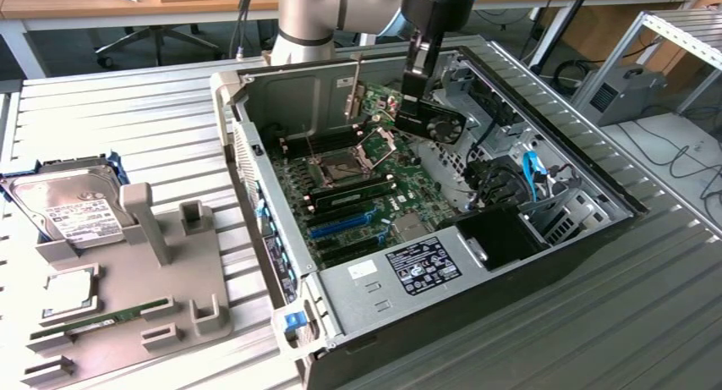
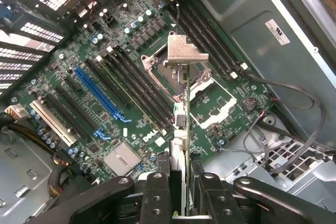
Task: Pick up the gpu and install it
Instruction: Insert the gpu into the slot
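1. The tool [image 2: 180, 184] is clamped on the gpu [image 2: 181, 124], with its fingers [image 2: 157, 190] pressing the card's two flat faces.
2. The gpu [image 1: 442, 123] hangs on edge inside the open computer case [image 1: 587, 174], above the motherboard [image 2: 105, 51], with its silvery bracket [image 2: 187, 51] at the end away from the tool.
3. Below it lie a blue slot [image 2: 97, 93] and a CPU socket [image 1: 338, 166].
4. Outside the case, a grey holder [image 1: 147, 263] on the tabletop [image 1: 147, 128] carries a hard drive [image 1: 73, 208] and a green memory stick [image 1: 101, 316].
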`<state>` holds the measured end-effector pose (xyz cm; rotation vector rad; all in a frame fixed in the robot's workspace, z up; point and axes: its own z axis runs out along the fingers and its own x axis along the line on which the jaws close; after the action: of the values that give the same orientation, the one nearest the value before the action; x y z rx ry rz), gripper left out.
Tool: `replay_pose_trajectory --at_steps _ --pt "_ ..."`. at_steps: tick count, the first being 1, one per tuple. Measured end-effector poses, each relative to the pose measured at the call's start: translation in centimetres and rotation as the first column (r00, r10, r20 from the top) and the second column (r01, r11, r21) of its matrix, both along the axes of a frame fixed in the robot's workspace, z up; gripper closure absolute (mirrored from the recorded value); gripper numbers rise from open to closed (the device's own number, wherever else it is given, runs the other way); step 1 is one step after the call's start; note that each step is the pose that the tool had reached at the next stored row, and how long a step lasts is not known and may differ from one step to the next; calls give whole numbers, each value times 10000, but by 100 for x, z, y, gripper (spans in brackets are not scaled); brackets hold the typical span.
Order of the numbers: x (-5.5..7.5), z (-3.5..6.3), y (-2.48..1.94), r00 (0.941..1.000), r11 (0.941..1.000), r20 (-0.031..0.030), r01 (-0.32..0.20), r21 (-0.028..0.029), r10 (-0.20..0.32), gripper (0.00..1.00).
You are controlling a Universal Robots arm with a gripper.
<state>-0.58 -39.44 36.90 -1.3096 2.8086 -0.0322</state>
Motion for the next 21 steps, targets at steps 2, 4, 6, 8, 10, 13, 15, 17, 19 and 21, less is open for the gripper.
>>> replay_pose_trajectory --at_steps 2,4,6,8,10,13,15,17,19,21 --pt "0 0 0 10000 10000 0 -69 1 69 74" --pt "0 0 0 9999 9999 0 -137 1 137 74" --pt "1 0 0 9998 9998 0 -217 -1 217 74" --pt "1 0 0 9995 9995 0 -313 1 313 74" --pt "1 0 0 9992 9992 0 -410 0 410 74" --pt "1 0 0 9985 9985 0 -545 1 545 74" --pt "1 0 0 9979 9979 0 -646 0 646 74" --pt "1 0 0 9973 9973 0 -739 0 739 74" --pt "1 0 0 9965 9965 0 -831 1 831 74" --pt "1 0 0 9957 9957 0 -930 0 930 74"
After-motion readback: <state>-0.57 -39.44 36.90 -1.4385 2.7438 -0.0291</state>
